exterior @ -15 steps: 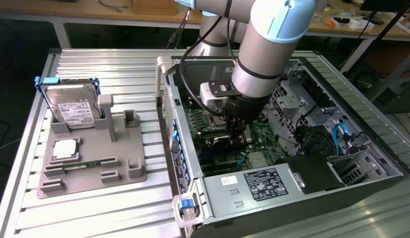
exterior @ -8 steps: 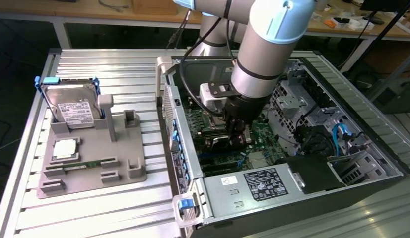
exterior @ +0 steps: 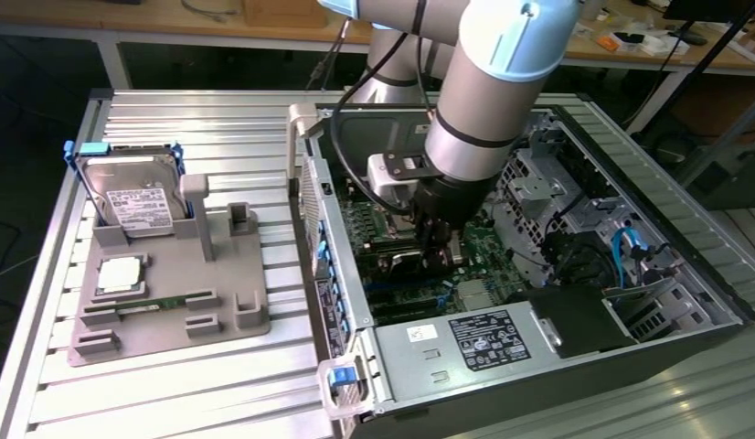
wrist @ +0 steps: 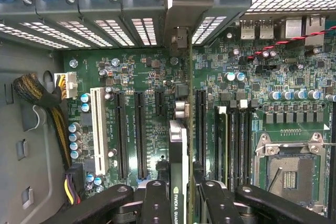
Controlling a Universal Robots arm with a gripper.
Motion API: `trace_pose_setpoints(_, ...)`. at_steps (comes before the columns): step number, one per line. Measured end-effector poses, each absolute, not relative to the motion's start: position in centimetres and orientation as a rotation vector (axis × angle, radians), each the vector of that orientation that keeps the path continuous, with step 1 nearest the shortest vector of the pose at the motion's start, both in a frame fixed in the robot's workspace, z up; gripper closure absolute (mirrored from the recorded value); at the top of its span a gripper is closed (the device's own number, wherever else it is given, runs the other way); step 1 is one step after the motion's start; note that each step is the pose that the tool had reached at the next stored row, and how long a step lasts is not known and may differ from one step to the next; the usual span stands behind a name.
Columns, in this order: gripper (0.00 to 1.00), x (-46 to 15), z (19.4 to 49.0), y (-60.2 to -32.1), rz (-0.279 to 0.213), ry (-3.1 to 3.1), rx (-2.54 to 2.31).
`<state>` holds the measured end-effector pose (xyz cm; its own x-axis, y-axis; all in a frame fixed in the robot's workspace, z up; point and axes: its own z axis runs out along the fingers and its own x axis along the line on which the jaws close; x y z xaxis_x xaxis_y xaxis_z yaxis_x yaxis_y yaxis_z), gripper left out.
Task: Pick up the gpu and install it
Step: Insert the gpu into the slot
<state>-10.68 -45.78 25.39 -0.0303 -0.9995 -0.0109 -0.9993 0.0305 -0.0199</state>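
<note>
**GPU held edge-on over the motherboard, inside the open case**

A Universal Robots arm reaches down into an open computer case [exterior: 670,229], its gripper [exterior: 436,240] closed on the gpu [wrist: 178,166], which it grips from above by the upper edge. In the wrist view the card is seen edge-on, clamped between the black fingers [wrist: 156,203], with the pale end bracket [wrist: 186,3] up against the slotted rear wall of the case. The card's long axis runs straight away from the claw toward that rear wall, in line with the dark expansion slots [wrist: 140,132] on the green motherboard [wrist: 247,103]. The card sits directly below the claw, with no offset to either side; whether its lower edge has met a slot cannot be told. In the exterior view, at about nine o'clock from the gripper and well apart from it, a grey parts stand [exterior: 170,311] on the ribbed table [exterior: 170,402] holds a silver hard drive [exterior: 132,197].
</note>
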Motion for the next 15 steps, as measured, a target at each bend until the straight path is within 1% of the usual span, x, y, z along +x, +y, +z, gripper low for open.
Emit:
trace_pose_setpoints(3,0.73,-10.68,26.15,-45.79,-0.011,2.239,-2.172)
trace_pose_setpoints(15,0.73,-10.69,26.17,-45.79,-0.011,2.226,-2.186)
